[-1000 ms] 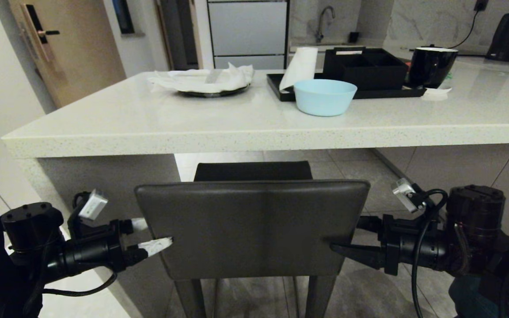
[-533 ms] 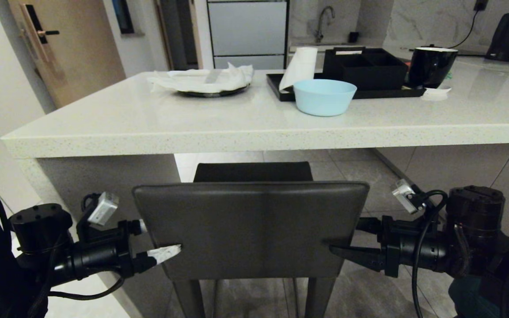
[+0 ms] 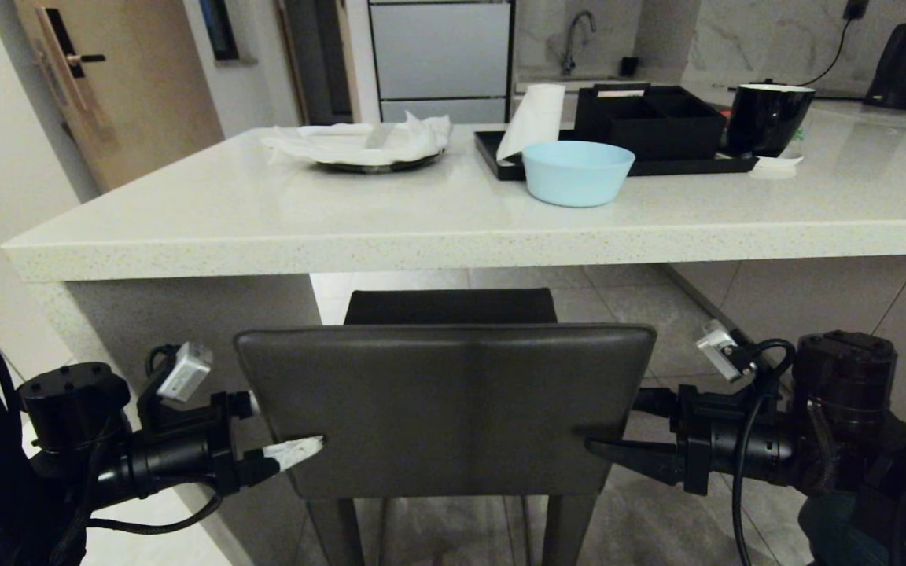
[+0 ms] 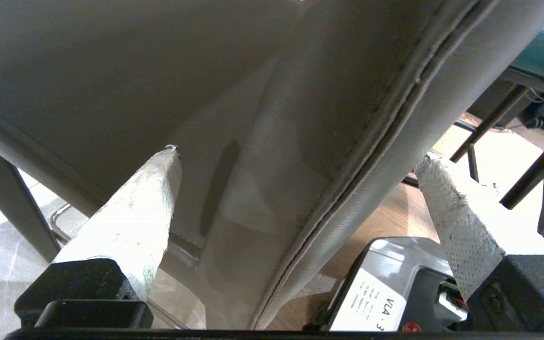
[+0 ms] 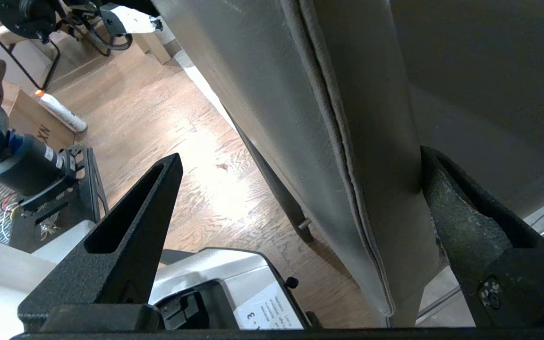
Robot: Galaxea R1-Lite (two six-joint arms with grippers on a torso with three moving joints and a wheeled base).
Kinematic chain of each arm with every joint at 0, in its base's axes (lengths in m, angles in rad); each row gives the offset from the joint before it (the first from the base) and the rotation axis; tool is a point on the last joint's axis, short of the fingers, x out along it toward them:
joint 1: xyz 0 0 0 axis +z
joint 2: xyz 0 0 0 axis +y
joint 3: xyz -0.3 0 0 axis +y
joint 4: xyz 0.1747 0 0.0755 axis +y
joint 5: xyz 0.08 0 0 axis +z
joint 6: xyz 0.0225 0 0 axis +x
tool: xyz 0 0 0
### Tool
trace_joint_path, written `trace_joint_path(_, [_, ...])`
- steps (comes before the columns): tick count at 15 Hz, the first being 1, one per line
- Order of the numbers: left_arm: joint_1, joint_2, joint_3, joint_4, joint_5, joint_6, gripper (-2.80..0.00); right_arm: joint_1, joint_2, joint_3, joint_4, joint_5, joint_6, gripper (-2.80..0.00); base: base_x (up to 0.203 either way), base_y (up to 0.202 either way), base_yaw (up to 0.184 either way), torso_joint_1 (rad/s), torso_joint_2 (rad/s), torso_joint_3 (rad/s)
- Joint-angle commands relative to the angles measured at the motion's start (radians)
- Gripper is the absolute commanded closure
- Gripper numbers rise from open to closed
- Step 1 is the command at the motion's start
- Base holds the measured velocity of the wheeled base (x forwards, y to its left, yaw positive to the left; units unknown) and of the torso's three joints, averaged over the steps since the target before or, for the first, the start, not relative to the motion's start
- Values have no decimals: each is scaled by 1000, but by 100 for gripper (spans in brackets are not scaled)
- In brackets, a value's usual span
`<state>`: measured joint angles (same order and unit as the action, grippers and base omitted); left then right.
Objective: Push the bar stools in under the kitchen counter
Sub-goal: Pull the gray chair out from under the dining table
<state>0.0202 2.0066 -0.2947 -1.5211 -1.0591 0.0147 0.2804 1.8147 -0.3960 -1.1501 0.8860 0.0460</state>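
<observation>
dark grey stool centred in head view, seat partly in under the kitchen counter, backrest clear of the counter edge on the robot's side. left gripper at the backrest's left edge, jaws wide, straddling the edge: one taped finger at the backrest's far face, the other on the robot's side, not touching. right gripper at the backrest's right edge, also spread wide across the edge; one black finger pressed against the leather, the other standing off in open air. no clamping on either side, just straddling. teal stool only partly visible at lower right, behind the right arm. on the countertop: light blue bowl, black tray, paper towel roll, plate with crumpled napkins.
</observation>
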Motion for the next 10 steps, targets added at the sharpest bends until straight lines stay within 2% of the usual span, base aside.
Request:
trace_joint_path(1, [4, -5, 0, -9, -6, 2, -280, 0, -2, -1, -7, 5, 0, -280, 0, 0, 0, 0, 0, 0])
trace_joint_path(5, [-12, -1, -2, -9, -7, 3, -280, -1, -2, -4, -7, 5, 6, -280, -14, 0, 0, 0, 0, 1])
trace_joint_path(10, [-16, 1, -8, -9, -4, 2, -280, -1, 8, -6, -8, 5, 5, -280, -186, 0, -1, 4, 1, 5])
